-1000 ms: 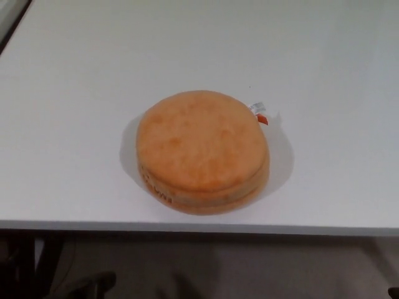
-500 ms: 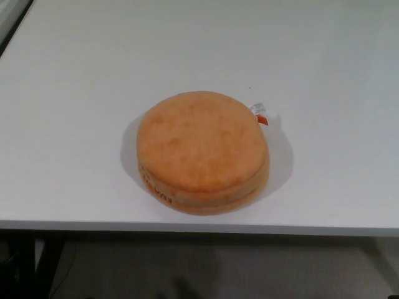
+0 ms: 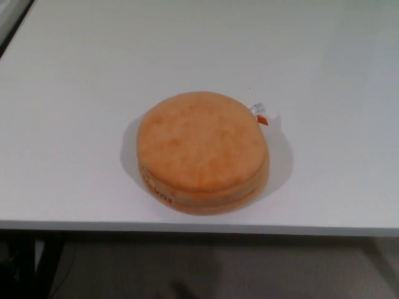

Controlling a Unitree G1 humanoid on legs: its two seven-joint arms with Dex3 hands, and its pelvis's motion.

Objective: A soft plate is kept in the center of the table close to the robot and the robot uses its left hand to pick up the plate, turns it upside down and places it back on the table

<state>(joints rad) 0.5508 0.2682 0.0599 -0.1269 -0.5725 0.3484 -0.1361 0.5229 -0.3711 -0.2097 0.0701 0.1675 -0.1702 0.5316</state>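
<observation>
A round, thick, orange soft plate [image 3: 202,151] lies flat on the white table [image 3: 75,112], near the front edge and about the middle of the view. A small white and red tag [image 3: 259,114] sticks out at its far right side. Dark lettering runs along its front left rim. Neither of my hands shows in the head view.
The table's front edge [image 3: 199,228] runs across the lower part of the view, with dim grey floor [image 3: 206,268] below it. A dark strip [image 3: 11,18] marks the table's far left corner.
A dark shape at the bottom left below the table edge, seen one second ago, has dropped out of view. The plate has not moved.
</observation>
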